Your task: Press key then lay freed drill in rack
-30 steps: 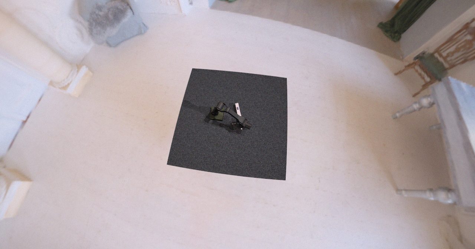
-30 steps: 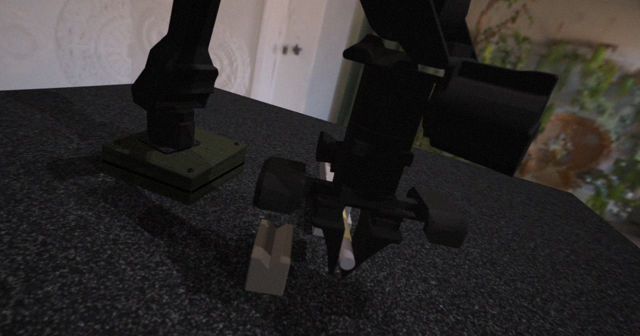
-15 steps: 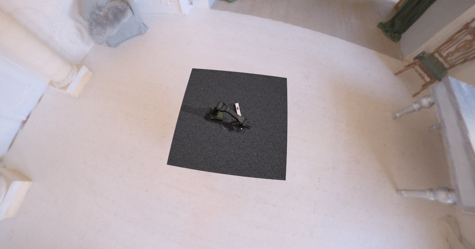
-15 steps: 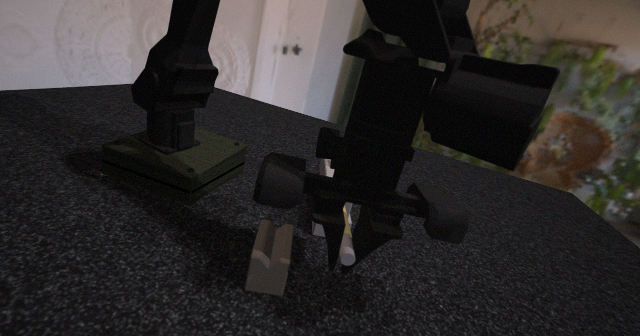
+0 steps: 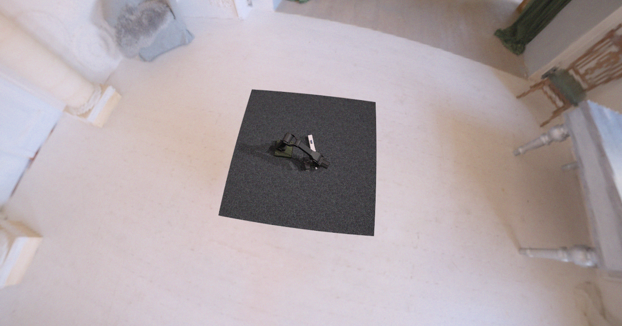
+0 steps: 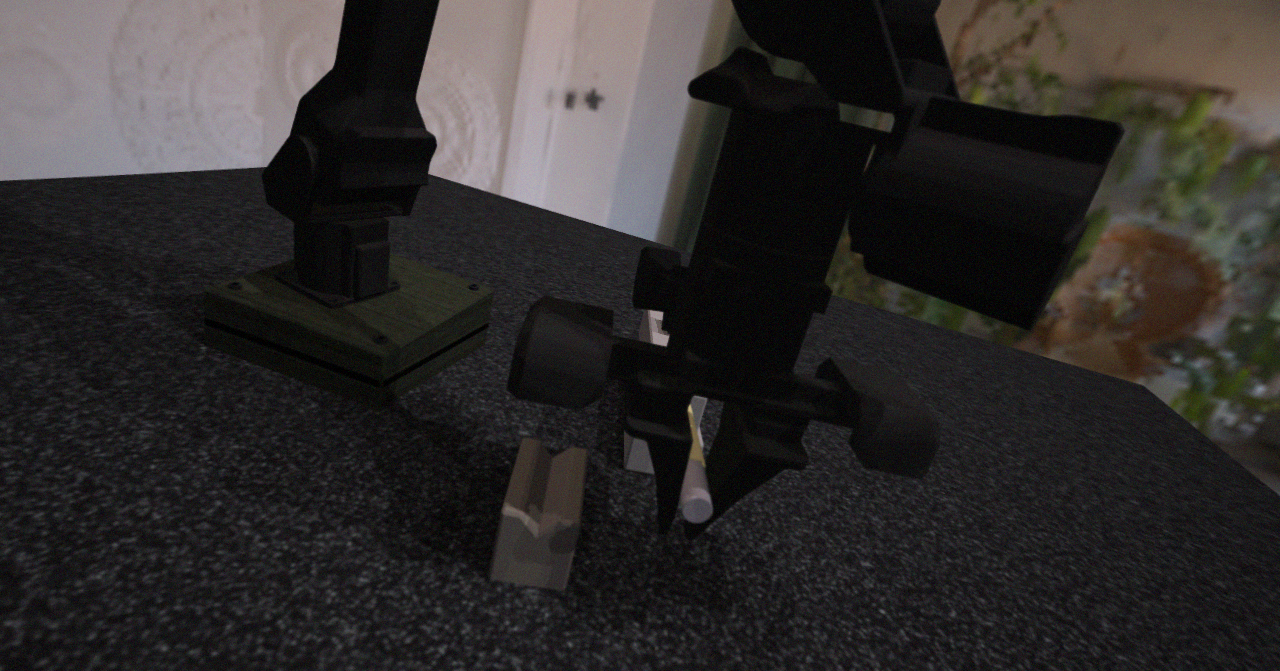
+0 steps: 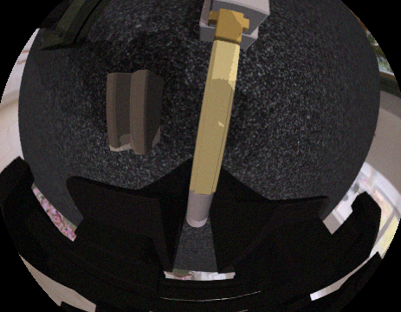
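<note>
My gripper (image 6: 680, 522) (image 7: 200, 165) is shut on the drill, near its grey rounded end. The drill (image 6: 694, 452) (image 7: 215, 126) is a long yellow bar with an orange, lugged end. It is held above the mat, its orange end pointing toward the pale housing (image 5: 310, 139) (image 6: 637, 454) (image 7: 258, 8). In the wrist view the lugs show in front of the housing's near end, and I cannot tell whether they touch it. The rack (image 6: 537, 533) (image 7: 139, 110), a brownish V-grooved block, stands on the mat to the drill's left. I cannot make out the key with certainty.
The dark speckled mat (image 5: 300, 202) (image 6: 268, 524) (image 7: 287, 108) lies under everything. The arm's green base plate (image 5: 283, 151) (image 6: 407, 309) stands behind and left of the rack. The wrist and finger carriages hang low over the housing in the exterior view.
</note>
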